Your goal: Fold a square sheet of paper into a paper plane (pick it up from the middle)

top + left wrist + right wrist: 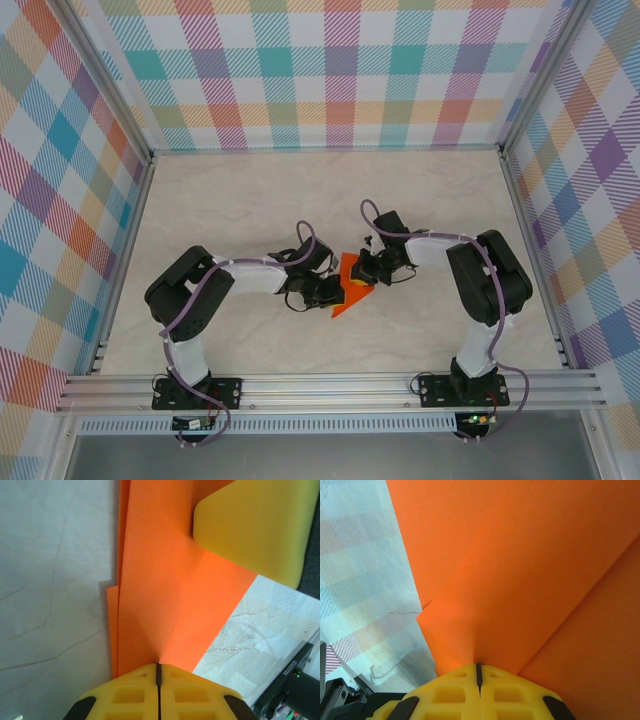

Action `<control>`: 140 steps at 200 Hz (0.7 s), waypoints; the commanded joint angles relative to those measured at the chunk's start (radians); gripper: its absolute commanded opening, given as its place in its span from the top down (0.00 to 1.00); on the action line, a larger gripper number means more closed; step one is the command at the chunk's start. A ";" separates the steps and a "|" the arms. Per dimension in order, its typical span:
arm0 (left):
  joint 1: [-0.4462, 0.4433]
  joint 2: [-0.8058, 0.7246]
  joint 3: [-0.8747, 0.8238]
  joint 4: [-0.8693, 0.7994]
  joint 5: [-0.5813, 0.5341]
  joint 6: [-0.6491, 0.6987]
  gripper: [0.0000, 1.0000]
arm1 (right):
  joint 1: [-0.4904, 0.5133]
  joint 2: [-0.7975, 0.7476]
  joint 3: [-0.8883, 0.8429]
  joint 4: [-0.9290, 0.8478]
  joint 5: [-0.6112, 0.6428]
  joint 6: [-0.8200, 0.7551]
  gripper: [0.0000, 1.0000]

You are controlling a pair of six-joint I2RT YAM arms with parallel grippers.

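Where plaid walls [340, 70] ring it, the marbled tabletop [250, 200] underlies orange paper [348, 272].

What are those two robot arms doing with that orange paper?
They are folding a paper plane. The left claw and the right claw are each shut on an edge of the orange paper, near the middle of the table. The paper already has folds, with layers showing, but it doesn't look like a finished plane yet.

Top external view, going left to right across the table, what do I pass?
Going across: left arm → left tool → orange paper → right tool → right arm.
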 commanded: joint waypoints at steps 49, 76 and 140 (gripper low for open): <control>-0.020 -0.088 -0.043 -0.052 0.037 -0.022 0.91 | 0.002 0.084 -0.030 -0.061 0.151 -0.006 1.00; -0.024 -0.076 -0.061 -0.050 0.046 -0.024 0.91 | 0.003 0.086 -0.030 -0.060 0.151 -0.004 1.00; -0.026 -0.054 -0.077 -0.081 0.029 -0.013 0.91 | 0.003 0.091 -0.030 -0.065 0.153 -0.004 1.00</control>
